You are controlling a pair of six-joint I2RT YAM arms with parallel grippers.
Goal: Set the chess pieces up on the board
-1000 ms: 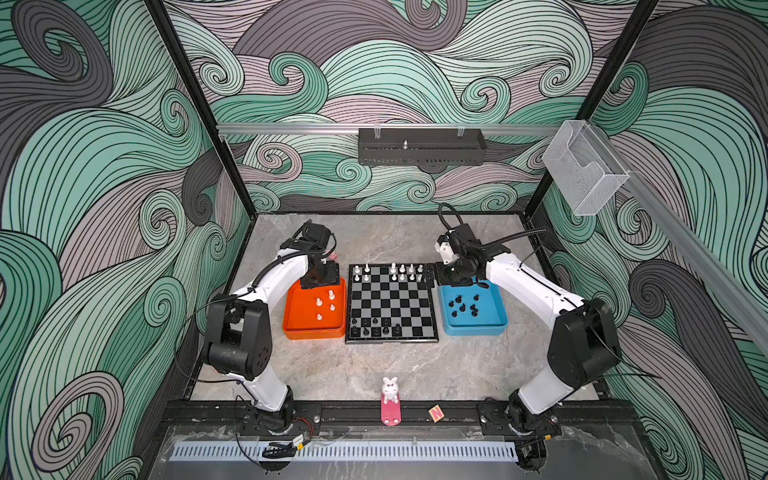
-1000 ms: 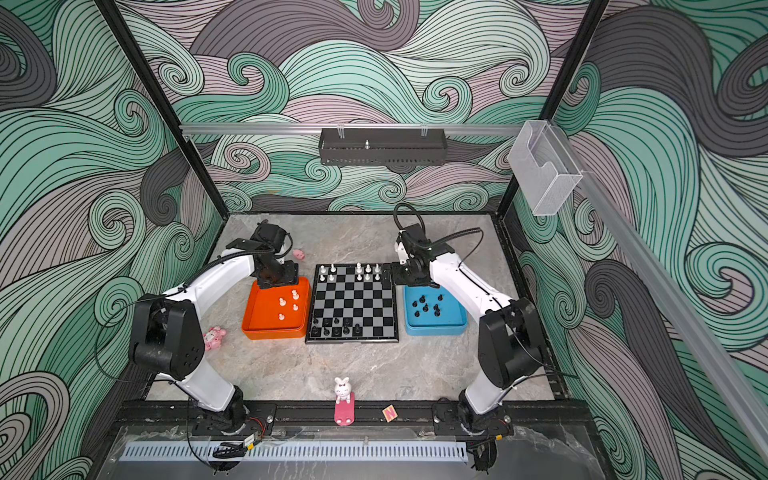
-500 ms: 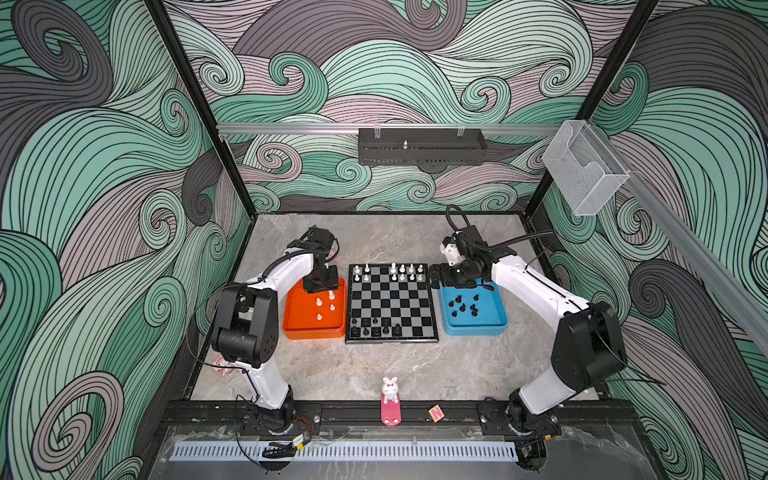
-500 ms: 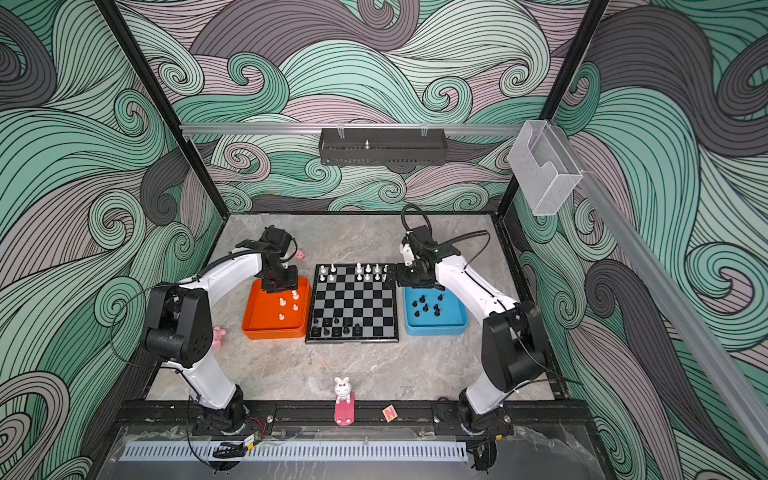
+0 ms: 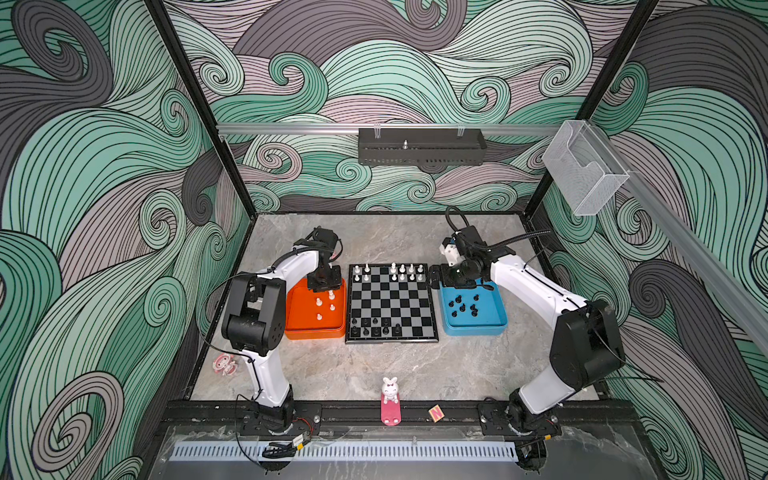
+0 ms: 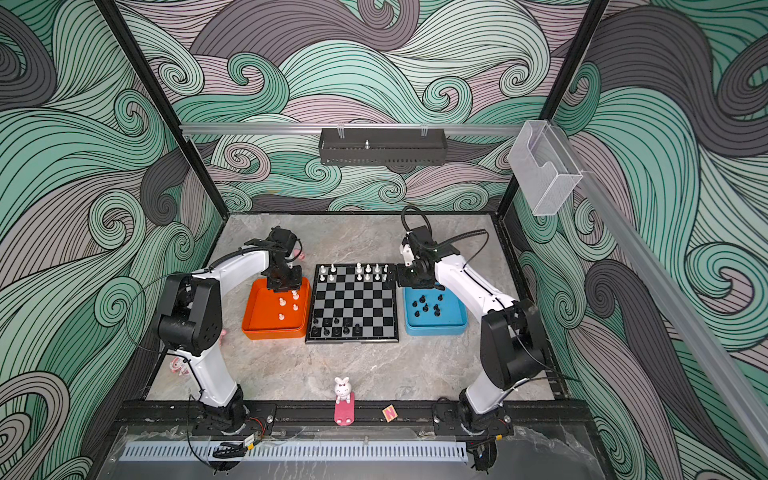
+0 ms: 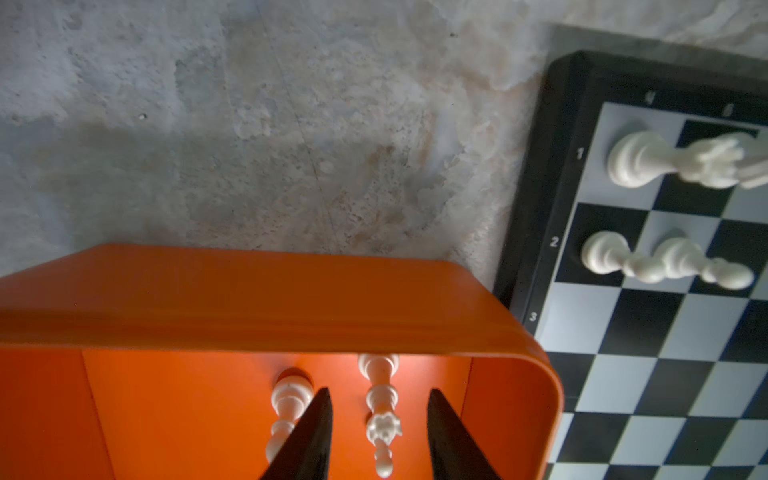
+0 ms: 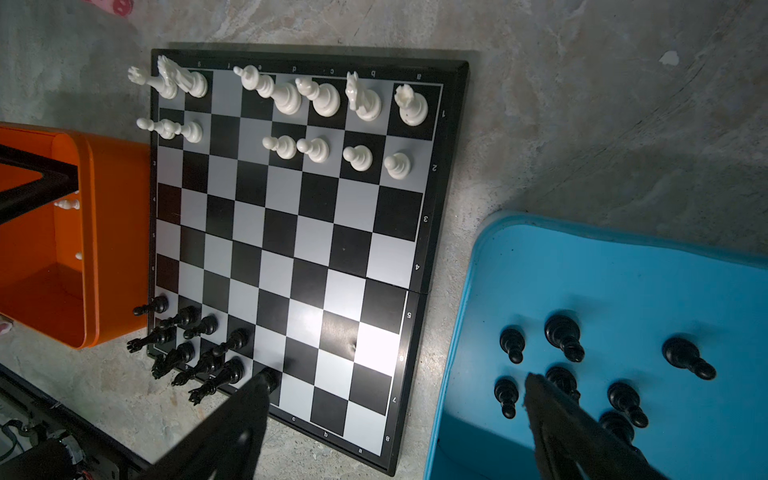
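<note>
The board [image 5: 392, 310] lies in the middle of the table, seen in both top views. White chess pieces [image 8: 320, 96] fill much of its far two rows, and black ones [image 8: 199, 357] crowd one near corner. More white pieces [image 5: 326, 305] stand in the orange tray [image 5: 314, 334], and black ones [image 5: 465, 307] in the blue tray [image 5: 473, 331]. My left gripper [image 7: 380, 399] is down in the orange tray's far corner. Its jaws straddle a tall white piece [image 7: 380, 415] with a gap on each side. My right gripper [image 8: 401, 380] hangs wide open over the blue tray's far left corner, holding nothing.
A white bunny figure [image 5: 390, 390] on a pink stand and a small lettered block [image 5: 435, 412] sit at the front edge. One pink figurine [image 5: 224, 364] lies by the left arm's base, another [image 6: 297, 253] behind the left gripper. A second white piece [image 7: 286, 401] stands just outside one left finger.
My left gripper has sunk into the orange tray and its jaws have narrowed round the tall white piece. The right gripper has drifted slightly toward the blue tray, still wide open.
</note>
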